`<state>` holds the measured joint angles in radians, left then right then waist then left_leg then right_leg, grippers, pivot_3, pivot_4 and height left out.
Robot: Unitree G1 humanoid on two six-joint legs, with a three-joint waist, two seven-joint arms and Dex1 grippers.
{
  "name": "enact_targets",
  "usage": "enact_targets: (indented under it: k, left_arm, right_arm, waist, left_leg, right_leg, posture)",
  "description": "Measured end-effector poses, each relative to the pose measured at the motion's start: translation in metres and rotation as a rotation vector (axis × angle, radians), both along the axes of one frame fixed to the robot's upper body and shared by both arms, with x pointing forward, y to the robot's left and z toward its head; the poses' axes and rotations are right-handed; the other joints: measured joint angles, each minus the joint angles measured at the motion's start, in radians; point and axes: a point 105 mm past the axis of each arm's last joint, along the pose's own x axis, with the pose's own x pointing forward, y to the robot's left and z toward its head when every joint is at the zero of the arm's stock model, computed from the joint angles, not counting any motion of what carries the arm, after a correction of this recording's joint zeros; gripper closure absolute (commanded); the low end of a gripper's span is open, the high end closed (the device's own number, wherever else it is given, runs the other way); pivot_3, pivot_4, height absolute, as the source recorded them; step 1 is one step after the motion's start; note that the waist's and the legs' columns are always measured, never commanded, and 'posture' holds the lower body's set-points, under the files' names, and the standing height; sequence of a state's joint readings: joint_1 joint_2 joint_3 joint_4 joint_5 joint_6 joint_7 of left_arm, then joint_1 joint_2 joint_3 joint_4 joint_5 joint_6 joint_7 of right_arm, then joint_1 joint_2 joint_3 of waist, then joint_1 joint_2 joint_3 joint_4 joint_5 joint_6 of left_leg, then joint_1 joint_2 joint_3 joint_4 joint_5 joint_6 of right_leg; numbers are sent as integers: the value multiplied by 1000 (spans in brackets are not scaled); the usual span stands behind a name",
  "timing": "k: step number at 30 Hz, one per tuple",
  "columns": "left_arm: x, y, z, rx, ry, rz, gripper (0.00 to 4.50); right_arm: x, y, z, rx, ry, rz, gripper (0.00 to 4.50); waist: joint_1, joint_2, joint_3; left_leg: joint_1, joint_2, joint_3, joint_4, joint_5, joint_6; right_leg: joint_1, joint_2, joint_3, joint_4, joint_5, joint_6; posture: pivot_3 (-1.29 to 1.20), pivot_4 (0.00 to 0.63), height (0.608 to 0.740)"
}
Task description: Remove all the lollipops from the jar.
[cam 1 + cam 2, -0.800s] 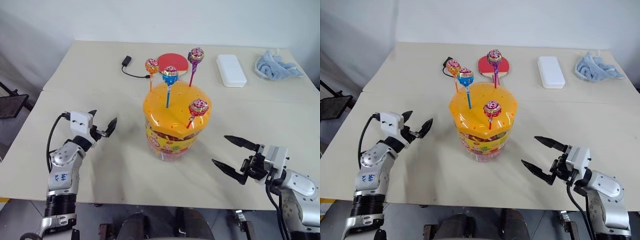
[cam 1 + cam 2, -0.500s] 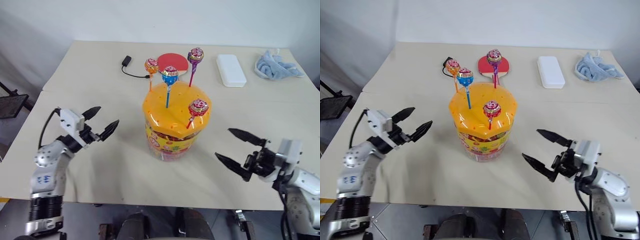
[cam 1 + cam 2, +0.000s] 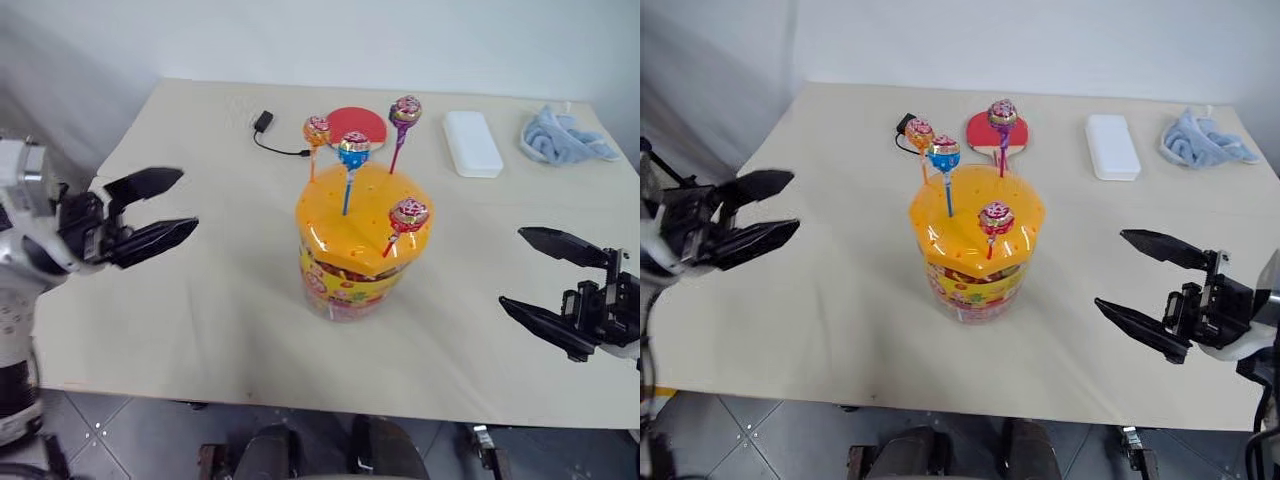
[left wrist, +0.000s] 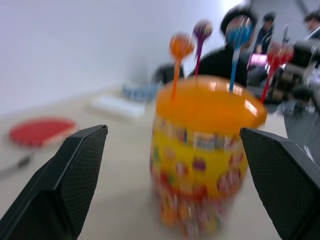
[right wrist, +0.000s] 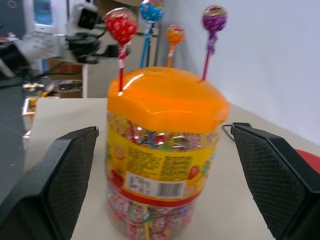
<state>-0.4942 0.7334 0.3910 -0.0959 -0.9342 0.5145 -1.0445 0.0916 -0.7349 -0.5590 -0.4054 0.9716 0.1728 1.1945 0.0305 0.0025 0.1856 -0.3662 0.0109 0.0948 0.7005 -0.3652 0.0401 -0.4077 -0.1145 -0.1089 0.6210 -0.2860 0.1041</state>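
The jar [image 3: 357, 268], a clear cylinder with a colourful label and a domed orange lid [image 3: 362, 212], stands mid-table. Four lollipops stick upright out of the lid: orange [image 3: 317, 130], blue [image 3: 353, 150], purple [image 3: 405, 109] and red [image 3: 408, 213]. My left gripper [image 3: 190, 200] hangs open, raised well to the jar's left and pointing at it. To the jar's right my right gripper [image 3: 510, 267] is open too. Neither touches anything. Both wrist views look at the jar [image 4: 200, 145] [image 5: 160, 150] between wide-spread fingers.
Behind the jar lie a red round paddle [image 3: 357, 122], a black plug with its cable [image 3: 264, 122], a white box [image 3: 473, 143] and a blue cloth [image 3: 565, 135] at the back right. The table's front edge [image 3: 300, 392] runs well below the grippers.
My left gripper has risen and drawn back leftwards from the jar. My right gripper has risen too. Both stay open. The view itself has moved a little.
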Motion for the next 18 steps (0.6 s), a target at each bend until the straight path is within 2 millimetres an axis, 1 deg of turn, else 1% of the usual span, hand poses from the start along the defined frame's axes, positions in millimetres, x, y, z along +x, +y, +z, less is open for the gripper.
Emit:
enact_targets:
  k: [2, 5, 7, 9, 11, 12, 13, 14, 16, 18]
  left_arm:
    - [11, -24, 3, -37, -3, -81, 0]
    - [25, -53, 1, -25, 24, -166, 0]
    - [32, -65, -2, -13, 43, -201, 0]
    - [42, -76, 0, -30, 59, -210, 0]
    - [50, -83, 4, -49, 71, -204, 0]
    - [52, -87, 5, -50, 77, -209, 384]
    - [52, -89, 5, -45, 81, -217, 540]
    - [52, -92, 5, -38, 85, -231, 787]
    - [49, -100, 5, -27, 93, -283, 1419]
    - [47, -102, 5, -19, 100, -311, 2035]
  right_arm:
    - [1, -1, 1, 3, -5, -6, 49]
    - [1, -6, 10, 20, -31, -37, 49]
    - [1, -8, 15, 32, -38, -50, 49]
    - [3, -10, 23, 73, -47, -73, 49]
    - [3, -8, 32, 104, -66, -73, 49]
    - [2, -6, 36, 117, -77, -64, 0]
    - [1, -4, 38, 126, -81, -60, 0]
    - [0, -2, 40, 134, -83, -58, 0]
    - [-2, -3, 39, 142, -87, -50, 0]
    - [-6, -5, 37, 159, -103, -38, 0]
  waist:
    - [0, 0, 0]
    - [-3, 0, 0]
    - [-8, 0, 0]
    - [-8, -1, 0]
    - [-7, -1, 0]
    - [-7, -1, 0]
    - [-7, -1, 0]
    - [-6, -1, 0]
    - [-5, -1, 0]
    - [-2, -1, 0]
  left_leg:
    - [0, -2, 1, 0, 1, 1]
    - [0, -3, 2, 0, 1, 2]
    - [0, -2, 4, 0, 1, 2]
    - [0, -1, 5, 0, 1, 1]
    - [0, -1, 4, 0, 1, 1]
    - [0, -1, 4, 0, 1, 1]
    - [0, -1, 4, 0, 1, 1]
    - [-1, -1, 4, 0, 1, 1]
    - [-2, -1, 3, 0, 1, 2]
    - [-2, -2, 3, 1, 1, 2]
  right_leg:
    - [0, 0, 0, 0, 1, 1]
    - [-1, 2, 0, 0, 1, 2]
    - [-1, 3, -2, 0, 1, 2]
    - [-2, 4, -3, 0, 1, 2]
    - [-2, 4, -3, 1, 1, 2]
    - [-2, 4, -3, 1, 1, 2]
    - [-2, 3, -3, 0, 1, 2]
    - [-2, 3, -3, 0, 1, 2]
    - [-2, 3, -3, 0, 1, 2]
    - [-2, 3, -4, -1, 1, 2]
  posture:
    - [0, 150, 740]
    - [0, 150, 740]
    - [0, 150, 740]
    - [0, 150, 740]
    - [0, 150, 740]
    - [0, 150, 740]
    - [0, 150, 740]
    - [0, 150, 740]
    - [0, 150, 740]
    - [0, 150, 740]
